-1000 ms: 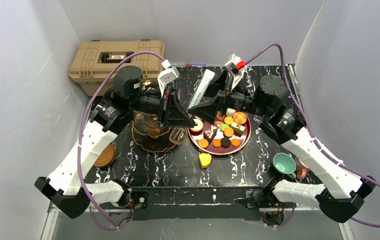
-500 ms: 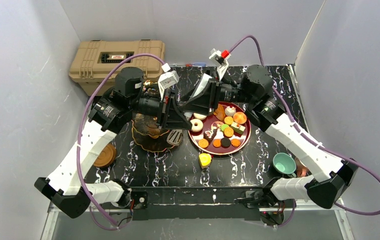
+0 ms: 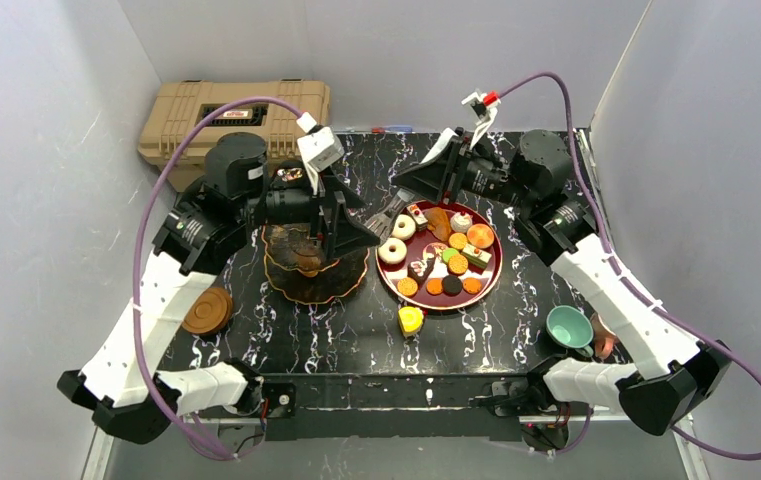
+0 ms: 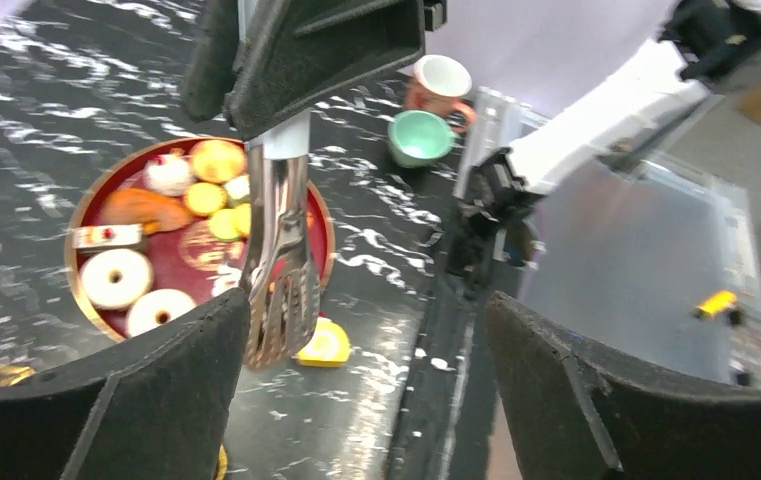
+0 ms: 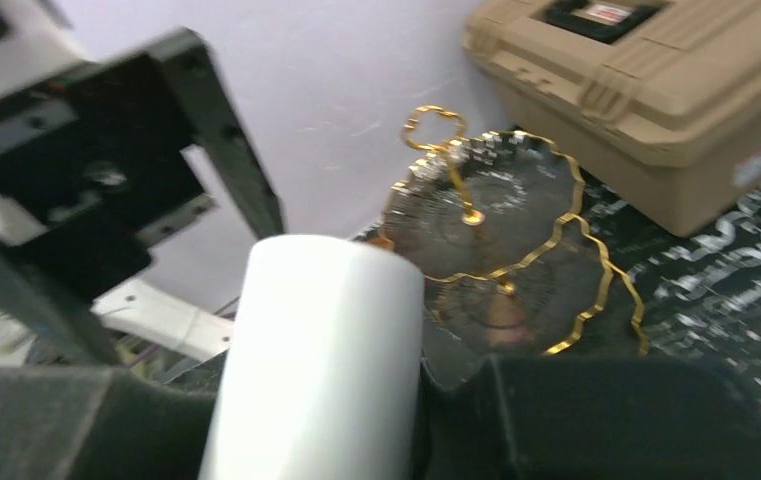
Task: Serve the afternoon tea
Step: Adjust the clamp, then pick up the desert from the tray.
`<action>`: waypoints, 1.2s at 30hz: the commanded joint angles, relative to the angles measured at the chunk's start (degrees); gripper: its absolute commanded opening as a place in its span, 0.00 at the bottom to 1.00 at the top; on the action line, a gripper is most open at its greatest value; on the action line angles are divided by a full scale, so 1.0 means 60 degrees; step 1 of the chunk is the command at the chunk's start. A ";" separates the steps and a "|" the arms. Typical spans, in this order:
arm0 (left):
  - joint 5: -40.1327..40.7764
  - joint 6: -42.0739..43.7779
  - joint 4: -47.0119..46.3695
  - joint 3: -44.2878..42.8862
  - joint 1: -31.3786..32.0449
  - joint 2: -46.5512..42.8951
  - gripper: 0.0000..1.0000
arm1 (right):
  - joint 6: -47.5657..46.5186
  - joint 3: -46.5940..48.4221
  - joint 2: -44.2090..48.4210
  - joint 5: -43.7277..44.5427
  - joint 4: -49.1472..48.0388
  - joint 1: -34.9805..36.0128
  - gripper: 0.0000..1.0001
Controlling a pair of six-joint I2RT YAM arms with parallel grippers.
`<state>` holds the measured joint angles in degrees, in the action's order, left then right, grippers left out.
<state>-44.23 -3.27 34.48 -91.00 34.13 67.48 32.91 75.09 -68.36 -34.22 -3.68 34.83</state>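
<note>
Handover of a spatula (image 4: 278,290), I'd say | left gripper (image 4: 361,385): jaws apart, clear | right gripper (image 5: 321,420): jaws clamped on white handle, tip over sweets (image 3: 443,262) on red tray (image 3: 496,270) | tiered stand (image 3: 306,268) alongside looks bare

The left hand (image 3: 360,234) has opened and let go of the slotted spatula (image 4: 278,270). The right hand (image 3: 403,195) has closed on its white handle and holds it over the far-left edge of the red plate (image 3: 496,275).
</note>
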 commanded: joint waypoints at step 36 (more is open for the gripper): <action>0.5086 0.1192 0.3191 -0.1227 -0.1999 0.0497 0.98 | -0.3697 -0.4751 -0.0443 0.6152 -0.2438 -0.0004 0.42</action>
<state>-12.95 3.81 52.82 -98.72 22.85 72.14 11.75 47.22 -71.33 0.67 -11.94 34.74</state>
